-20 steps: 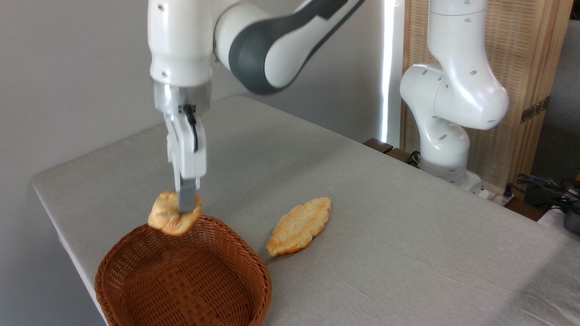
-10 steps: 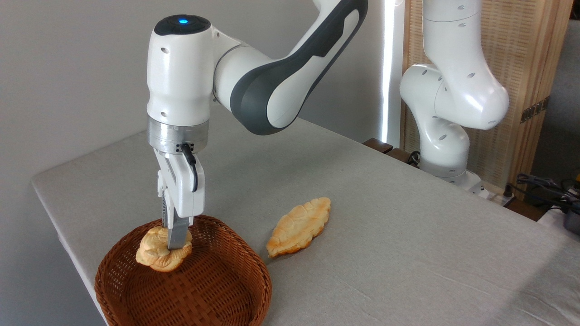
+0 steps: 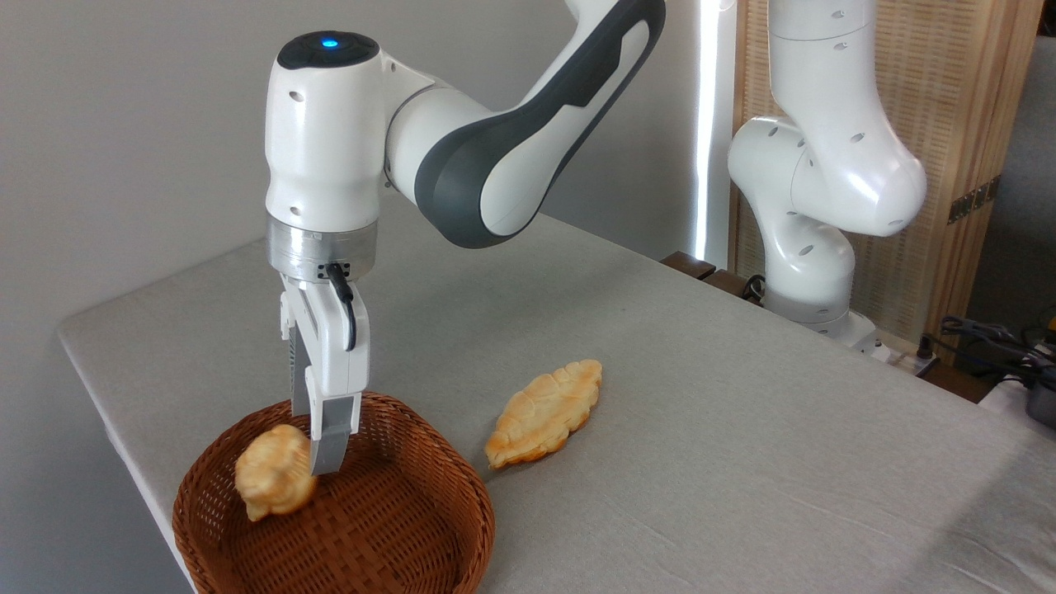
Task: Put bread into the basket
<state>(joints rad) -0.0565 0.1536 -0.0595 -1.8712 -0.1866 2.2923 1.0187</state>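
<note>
1. The bread (image 3: 275, 483) is inside the basket (image 3: 412, 528), at the left side of the bowl, and it looks tilted against the woven wall there.
2. The claw (image 3: 318, 450) hangs straight down over the back part of the basket. The bread lies just to the left of the nearer finger and a little lower; its right edge seems to touch this finger.
3. The claw is apart, not clamped on the bread. One finger shows clearly, and the second one shows to the left of it, farther back.
4. The bread is round, so it has no clear long axis. In my judgement the coming move depends on a straight lift upward, so that the finger does not drag the bread with it.
5. The front of the basket is cut off by the lower edge of the picture.
6. A flat leaf-shaped pastry (image 3: 546, 412) lies on the tabletop (image 3: 742, 429), to the right of the basket and apart from it.
</note>
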